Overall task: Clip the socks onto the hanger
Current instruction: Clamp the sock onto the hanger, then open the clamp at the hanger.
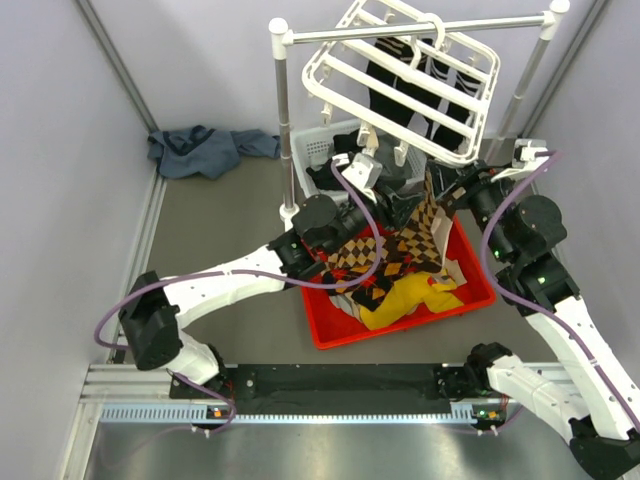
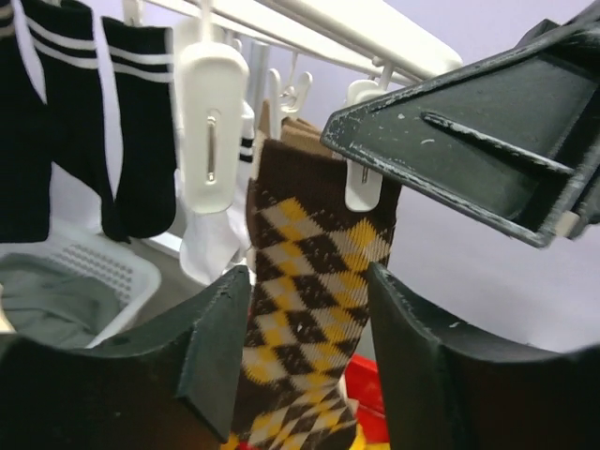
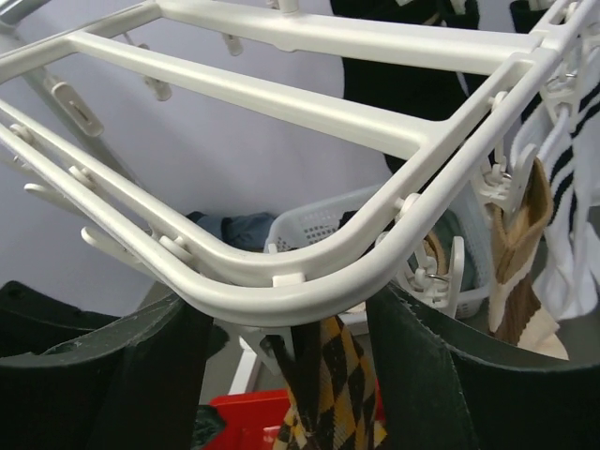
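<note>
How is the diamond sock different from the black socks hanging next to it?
The diamond sock is brown with yellow and cream diamonds; the black socks are plain with white stripes. The diamond sock hangs straight ahead of the left gripper; the black socks hang off to one side. Both dangle under the white hanger.

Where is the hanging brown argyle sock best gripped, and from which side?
Probably the leg just below the white clip, coming level from its broad face. The brown argyle sock hangs straight and flat there, so it can be pinched across its width.
</note>
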Tool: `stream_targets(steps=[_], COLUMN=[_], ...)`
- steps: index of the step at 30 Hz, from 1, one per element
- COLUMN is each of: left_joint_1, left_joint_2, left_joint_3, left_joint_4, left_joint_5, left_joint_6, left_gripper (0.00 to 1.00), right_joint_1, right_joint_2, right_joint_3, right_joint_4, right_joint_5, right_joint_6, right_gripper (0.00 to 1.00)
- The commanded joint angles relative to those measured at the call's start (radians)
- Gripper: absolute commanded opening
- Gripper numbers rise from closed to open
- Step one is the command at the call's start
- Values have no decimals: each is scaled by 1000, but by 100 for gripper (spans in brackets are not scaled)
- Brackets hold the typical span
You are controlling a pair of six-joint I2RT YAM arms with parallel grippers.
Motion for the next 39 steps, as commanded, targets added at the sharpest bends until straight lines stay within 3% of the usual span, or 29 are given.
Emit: stream_targets(steps=[1,8,18,24,34,39], left_joint_1=[20,39,31,-32,-106,-109], left_joint_2=[-107,-107,20,79,184,192], left_joint_3=[-28,-16,76,150,228,241], left_joint_4=[-33,-32,114,118,212,239], left_joint_5=[-34,-38,-21,-117,-435,-495], left_joint_6=[79,171,203,363,565,566], left_gripper=[63,76,77,76,67,47], right_joint_1=[-2,-2,-2,-2,-2,0], right_joint_2=[1,-1,-19,-36,-65,-85], right_joint_3=[31,43,29,19,20,22], right_joint_4=[8,4,7,19,10,2], right_joint_5=[91,147,150,144,139,136], right_joint_6=[-102,-165,-165,-157,-153,-153], right_gripper=[64,65,66,67,67,67])
